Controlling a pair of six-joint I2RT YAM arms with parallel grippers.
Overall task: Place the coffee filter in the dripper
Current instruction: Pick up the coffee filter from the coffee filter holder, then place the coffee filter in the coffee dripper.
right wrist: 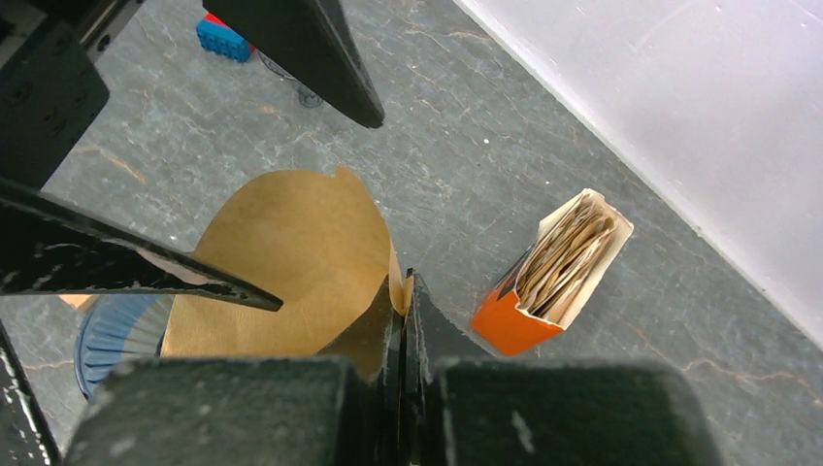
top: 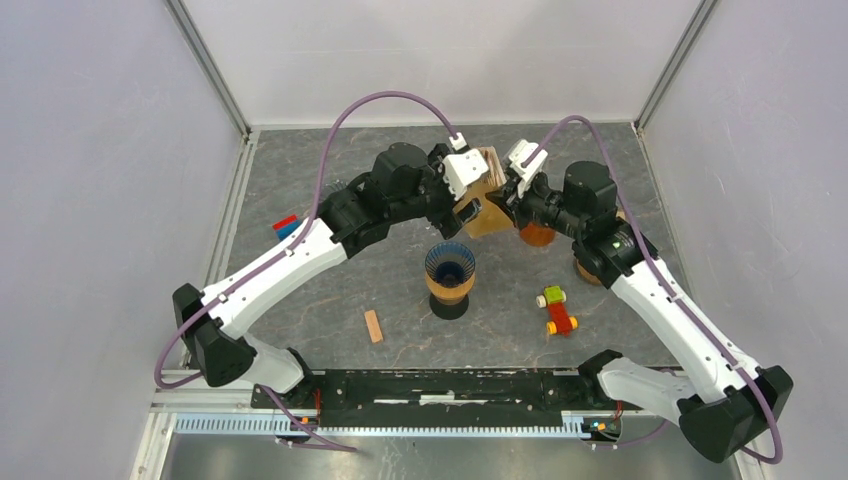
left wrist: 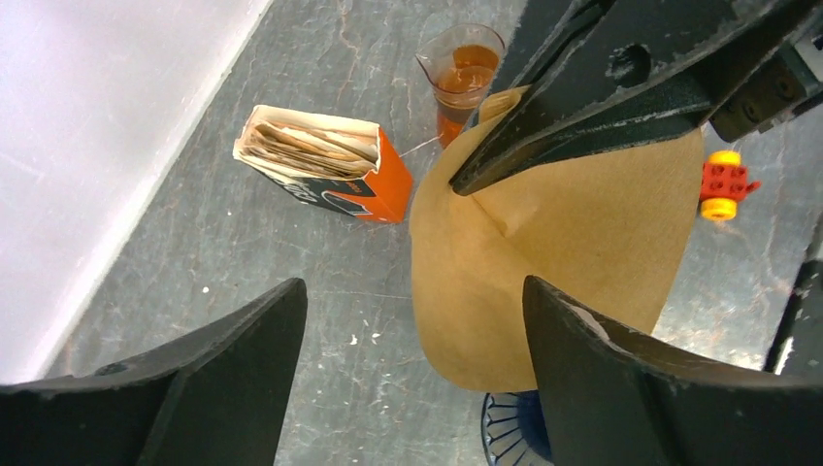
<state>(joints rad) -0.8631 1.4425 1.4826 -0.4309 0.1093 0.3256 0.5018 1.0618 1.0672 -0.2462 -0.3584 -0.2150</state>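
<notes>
Two robot arms, the left arm point(top: 290, 260) and the right arm point(top: 670, 300), work over one grey counter point(top: 300, 170), and we count two grippers, the left gripper point(left wrist: 412, 291) and the right gripper point(right wrist: 406, 291). One loose coffee filter point(left wrist: 573, 223) is out, and one dripper point(top: 450, 262). One orange carton point(left wrist: 330, 165) holds folded filters packed too tightly for us to number. We count one glass beaker point(left wrist: 464, 73) of amber liquid and one wooden stick point(top: 373, 326). Toy brick pieces come to three: one red toy point(top: 560, 320) with yellow parts, one green-and-yellow piece point(top: 552, 296) and one blue-and-red block point(top: 287, 226).
</notes>
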